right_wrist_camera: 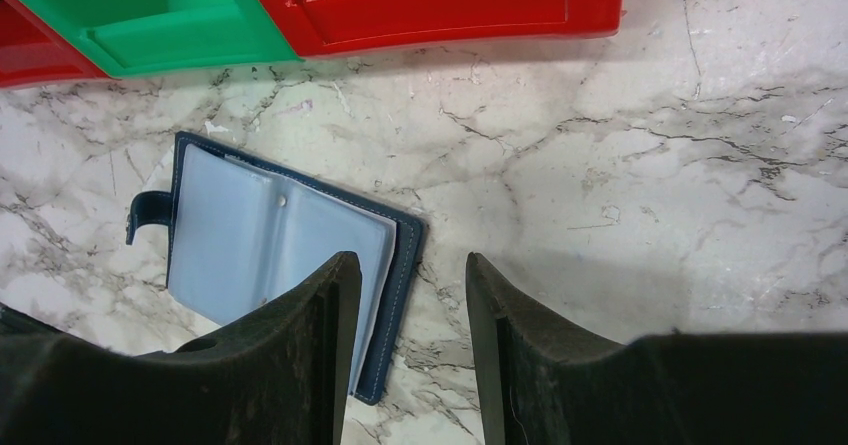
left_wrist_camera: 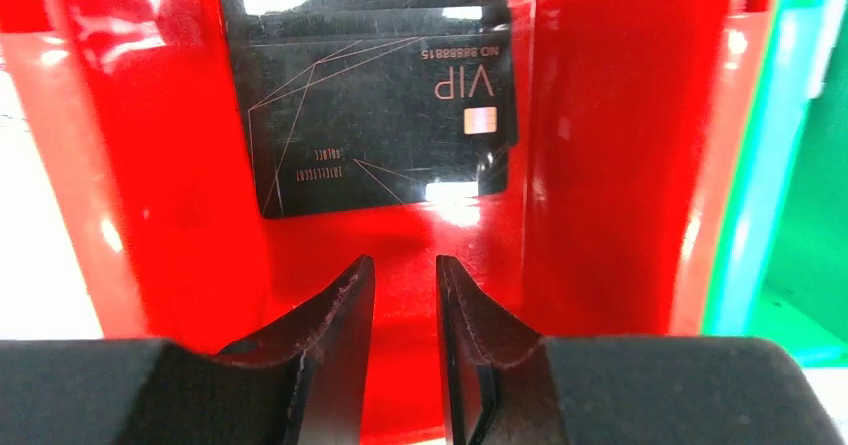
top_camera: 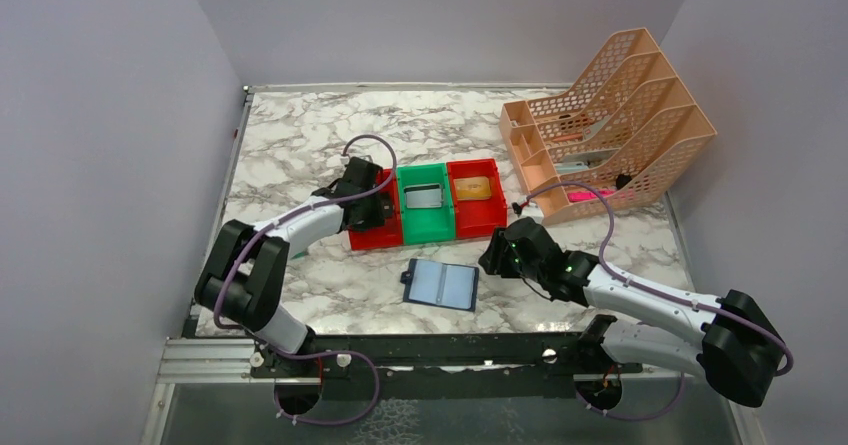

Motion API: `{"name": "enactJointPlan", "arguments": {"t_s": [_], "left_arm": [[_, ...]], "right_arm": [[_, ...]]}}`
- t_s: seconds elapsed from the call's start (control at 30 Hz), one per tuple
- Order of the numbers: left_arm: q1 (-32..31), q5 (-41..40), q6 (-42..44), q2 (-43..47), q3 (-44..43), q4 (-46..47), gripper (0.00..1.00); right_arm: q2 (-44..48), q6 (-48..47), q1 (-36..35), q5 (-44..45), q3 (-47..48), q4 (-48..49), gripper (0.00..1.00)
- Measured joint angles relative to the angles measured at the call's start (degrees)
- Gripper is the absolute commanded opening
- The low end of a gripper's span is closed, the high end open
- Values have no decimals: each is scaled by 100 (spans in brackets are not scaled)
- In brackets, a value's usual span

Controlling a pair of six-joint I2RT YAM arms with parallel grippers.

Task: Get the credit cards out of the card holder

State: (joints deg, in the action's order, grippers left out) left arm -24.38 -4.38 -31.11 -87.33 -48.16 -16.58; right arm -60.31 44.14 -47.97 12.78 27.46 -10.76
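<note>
Card holder point(top_camera: 441, 285) lies open flat on the marble table point(top_camera: 300, 145), near-centre, pale inner pockets up. No card shows in them, though the right wrist view hides part of the holder behind a finger.

Cards sit in the bin row at 12 o'clock of the holder:
- Gold card point(top_camera: 476, 188) in the right red bin point(top_camera: 478, 223).
- Silver-grey card point(top_camera: 424, 197) in the green bin point(top_camera: 424, 227).
- Black card point(left_wrist_camera: 380, 125) flat on the floor of the left red bin point(left_wrist_camera: 600, 165). Dark edges past it at 12 o'clock; cannot tell what they are.

Left gripper point(left_wrist_camera: 405, 285) hangs over the left red bin at 6 o'clock of the black card. Its jaws are narrow with a small gap, nothing between them and not touching the card.

Right gripper point(right_wrist_camera: 410, 295) is at 3 o'clock of the holder, just beside its edge. Its jaws are moderately apart and empty.

Step, as a judgement: drop-off of the last card, task about done.

Next move calls for lifting the left arm straight up out of the bin without catching the walls. Then check the hidden pocket area before stopping.
</note>
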Motion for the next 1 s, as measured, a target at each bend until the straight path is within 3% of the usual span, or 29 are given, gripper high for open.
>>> {"name": "enactJointPlan", "arguments": {"t_s": [0.67,1.0], "left_arm": [[0,-793,136,-960,-540,533,30],[0,-804,280,-911,-514,555,34]], "right_arm": [[0,-2,0,2,0,-105,49],[157,-2,-2,2,9,-251,50]]}}
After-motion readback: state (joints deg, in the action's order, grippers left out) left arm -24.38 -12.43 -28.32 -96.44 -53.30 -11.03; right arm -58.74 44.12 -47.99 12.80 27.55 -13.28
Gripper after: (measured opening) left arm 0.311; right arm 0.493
